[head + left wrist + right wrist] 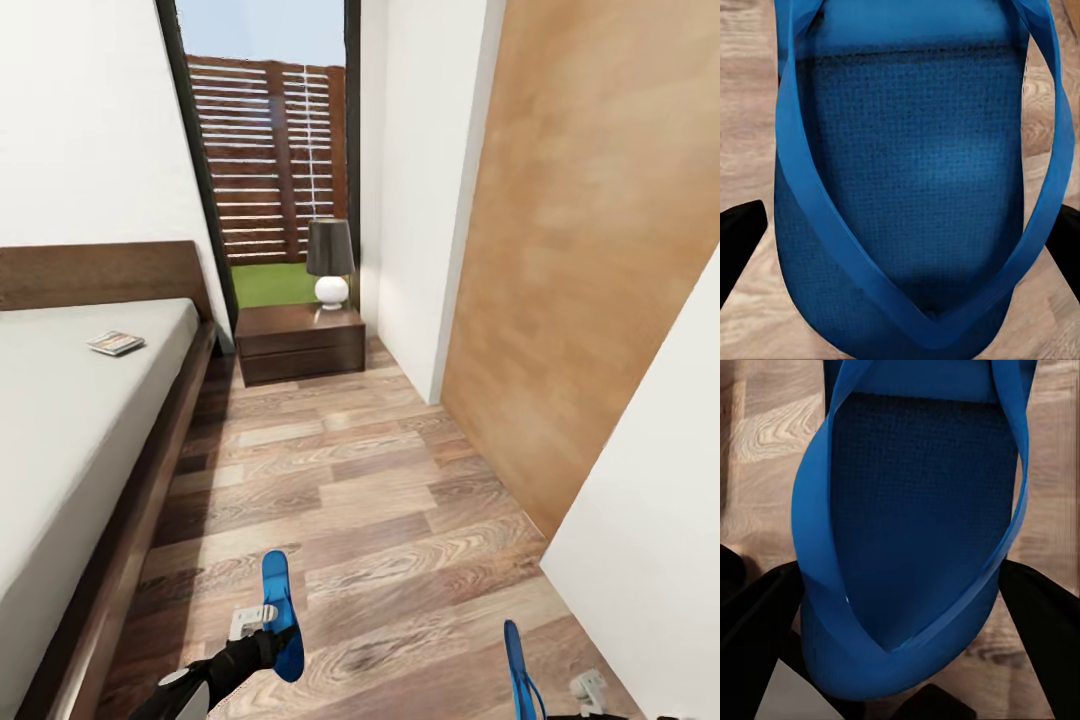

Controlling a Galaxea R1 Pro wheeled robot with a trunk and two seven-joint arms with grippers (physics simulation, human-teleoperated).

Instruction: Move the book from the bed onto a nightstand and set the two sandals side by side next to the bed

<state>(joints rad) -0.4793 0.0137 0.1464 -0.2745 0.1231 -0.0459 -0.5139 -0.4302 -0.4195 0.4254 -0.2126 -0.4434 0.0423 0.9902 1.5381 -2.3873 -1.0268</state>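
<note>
Sandals both held up over the plank floor [400,500]: L gripper [262,622] clamped on one blue sandal [280,615], R gripper [560,695] clamped on the other sandal [518,672] at the lower edge of the head view. Book [116,343] lies on the bed [70,430] mattress nr the headboard end. Nightstand [300,342] w/ lamp [330,262] stands just beside the bed's head corner.

Bedroom stock, by count

Two blue sandals: one [280,615] gripped in the left gripper [262,628], one [520,672] at the right gripper [575,700]. One book [116,343], one bed [70,420], one nightstand [300,342], one lamp [330,260], all but the bed far ahead of both grippers.
</note>
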